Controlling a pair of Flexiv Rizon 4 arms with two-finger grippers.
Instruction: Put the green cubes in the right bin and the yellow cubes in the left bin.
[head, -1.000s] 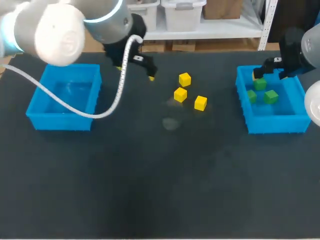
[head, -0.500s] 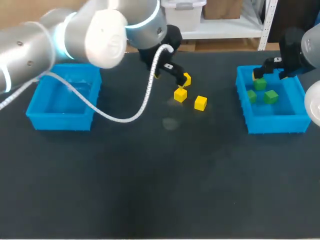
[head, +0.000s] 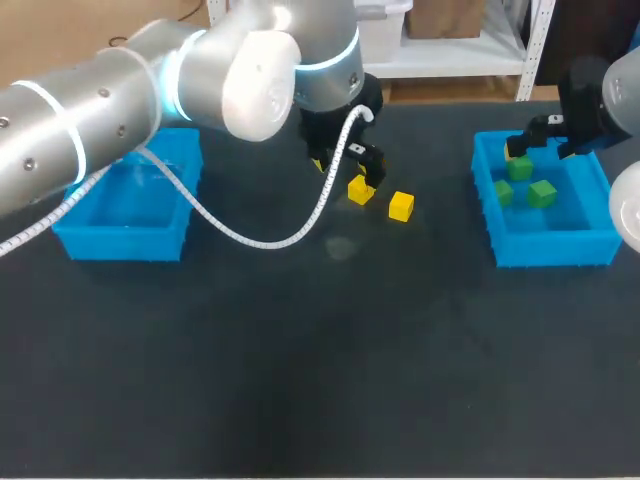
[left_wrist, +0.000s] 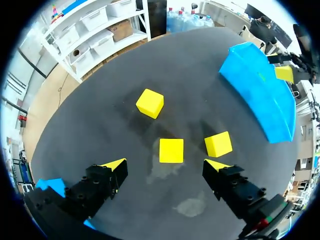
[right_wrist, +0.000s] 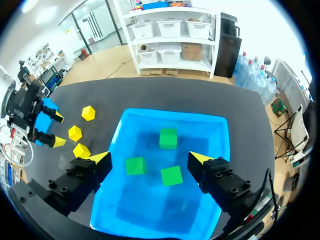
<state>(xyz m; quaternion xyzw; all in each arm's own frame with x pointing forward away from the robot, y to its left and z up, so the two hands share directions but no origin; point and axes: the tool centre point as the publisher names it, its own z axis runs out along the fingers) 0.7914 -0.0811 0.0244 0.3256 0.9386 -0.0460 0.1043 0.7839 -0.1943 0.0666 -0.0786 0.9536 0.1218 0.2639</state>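
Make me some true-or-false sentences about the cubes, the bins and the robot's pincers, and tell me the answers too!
1. Three green cubes lie in the right bin. True.
2. The left pincer is squeezing a yellow cube. False: it is open, and the nearest cube lies on the table just ahead of its fingers.
3. Three yellow cubes are out on the table. True.
4. One yellow cube is already in the right bin. False: only green cubes are in it.
5. The right pincer is open above the right bin. True.
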